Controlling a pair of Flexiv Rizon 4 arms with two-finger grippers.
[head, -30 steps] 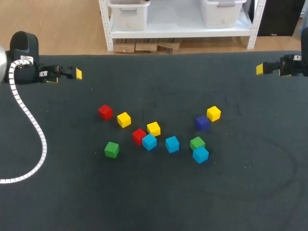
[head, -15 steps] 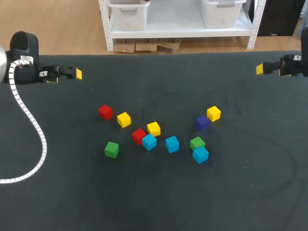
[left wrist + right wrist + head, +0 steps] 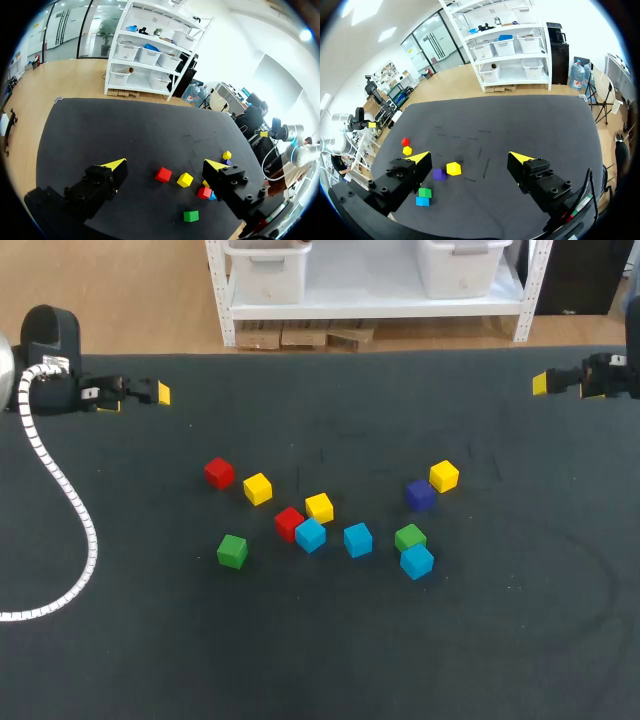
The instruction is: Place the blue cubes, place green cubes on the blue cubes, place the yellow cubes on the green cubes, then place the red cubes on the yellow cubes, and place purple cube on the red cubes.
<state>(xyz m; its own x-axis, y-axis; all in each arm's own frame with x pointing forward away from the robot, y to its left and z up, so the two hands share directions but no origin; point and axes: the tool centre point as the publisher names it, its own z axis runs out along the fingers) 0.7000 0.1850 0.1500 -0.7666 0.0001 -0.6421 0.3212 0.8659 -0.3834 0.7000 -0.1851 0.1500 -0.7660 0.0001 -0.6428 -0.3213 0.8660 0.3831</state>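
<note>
Loose cubes lie scattered mid-table. Three blue cubes (image 3: 310, 534) (image 3: 358, 539) (image 3: 417, 561) sit at the near side of the cluster. One green cube (image 3: 232, 551) lies apart at the left; another (image 3: 410, 538) touches the right blue cube. Yellow cubes (image 3: 257, 488) (image 3: 319, 507) (image 3: 444, 476), red cubes (image 3: 219, 473) (image 3: 289, 523) and a purple cube (image 3: 420, 494) lie behind them. My left gripper (image 3: 150, 393) (image 3: 166, 164) hangs open at the far left, away from the cubes. At the far right my right gripper (image 3: 545, 383) (image 3: 470, 157) is open and holds nothing.
The dark table (image 3: 480, 640) has bare surface in front of the cubes and on both sides. A white ribbed cable (image 3: 70, 510) from my left arm loops over the table's left part.
</note>
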